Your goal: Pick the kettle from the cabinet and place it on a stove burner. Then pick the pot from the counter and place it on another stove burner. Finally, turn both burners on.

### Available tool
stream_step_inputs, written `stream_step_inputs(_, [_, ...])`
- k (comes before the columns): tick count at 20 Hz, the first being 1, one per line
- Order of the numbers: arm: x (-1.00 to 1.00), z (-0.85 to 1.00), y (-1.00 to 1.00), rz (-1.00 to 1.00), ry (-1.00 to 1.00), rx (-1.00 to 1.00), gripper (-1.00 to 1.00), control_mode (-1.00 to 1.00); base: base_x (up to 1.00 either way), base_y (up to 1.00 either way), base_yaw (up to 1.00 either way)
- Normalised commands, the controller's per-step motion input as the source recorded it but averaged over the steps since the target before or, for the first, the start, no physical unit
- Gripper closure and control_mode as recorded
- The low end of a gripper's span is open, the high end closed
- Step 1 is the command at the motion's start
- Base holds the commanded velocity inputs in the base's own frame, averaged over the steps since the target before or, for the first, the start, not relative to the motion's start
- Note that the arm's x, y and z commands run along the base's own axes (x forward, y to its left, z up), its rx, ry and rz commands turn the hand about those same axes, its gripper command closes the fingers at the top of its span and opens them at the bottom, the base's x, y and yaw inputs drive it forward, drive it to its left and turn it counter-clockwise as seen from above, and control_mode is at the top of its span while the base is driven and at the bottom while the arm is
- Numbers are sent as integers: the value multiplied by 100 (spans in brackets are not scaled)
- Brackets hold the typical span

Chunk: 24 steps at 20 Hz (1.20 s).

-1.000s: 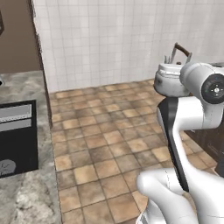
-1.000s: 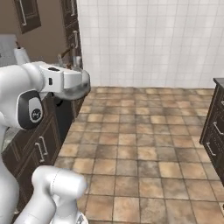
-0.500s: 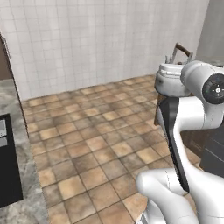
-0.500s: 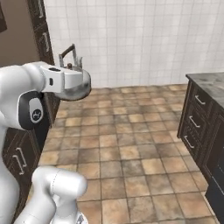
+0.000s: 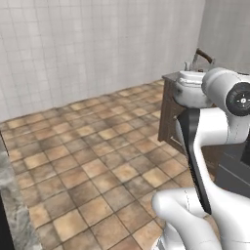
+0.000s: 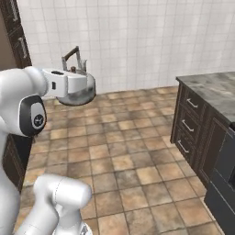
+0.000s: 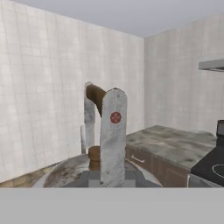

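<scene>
My gripper (image 7: 101, 127) is shut on the thin arched handle of the kettle (image 6: 79, 90), a small shiny silver one, and holds it up in the air over the tiled floor. In the hand view the fingers (image 7: 113, 135) clamp the near foot of the handle, below the kettle's lid knob. The left base view shows the kettle (image 5: 191, 91) beside my white arm. The counter (image 6: 207, 87), veined marble over dark drawers, stands at the right, with the black stove (image 6: 224, 170) just past it. In the hand view the stove (image 7: 211, 165) shows its glass top. The pot is out of view.
A white tiled wall (image 6: 137, 41) closes the back, and brown floor tiles (image 6: 128, 151) spread between me and the counter. Dark brown cabinet doors with silver bar handles (image 6: 17, 40) stand at the upper left. A range hood (image 7: 212, 65) hangs over the stove. Another marble edge (image 5: 10, 195) lies at the left.
Both base views have swung round with the base: the left counter and dark unit slid out, the right counter and stove came in. The kettle stays gripped, unchanged against the arm.
</scene>
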Motion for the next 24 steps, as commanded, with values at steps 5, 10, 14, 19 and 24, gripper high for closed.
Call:
stream_step_inputs(5, [0, 0, 0, 0, 0, 0, 100, 100, 38, 0, -27])
stream_step_inputs(10, [0, 0, 0, 0, 0, 0, 100, 100, 38, 0, -26])
stream_step_inputs(14, [0, 0, 0, 0, 0, 0, 100, 100, 43, 0, -25])
stream_step_inputs(19, [0, 0, 0, 0, 0, 0, 100, 100, 48, 0, -22])
stream_step_inputs(24, [0, 0, 0, 0, 0, 0, 100, 100, 52, 0, -20])
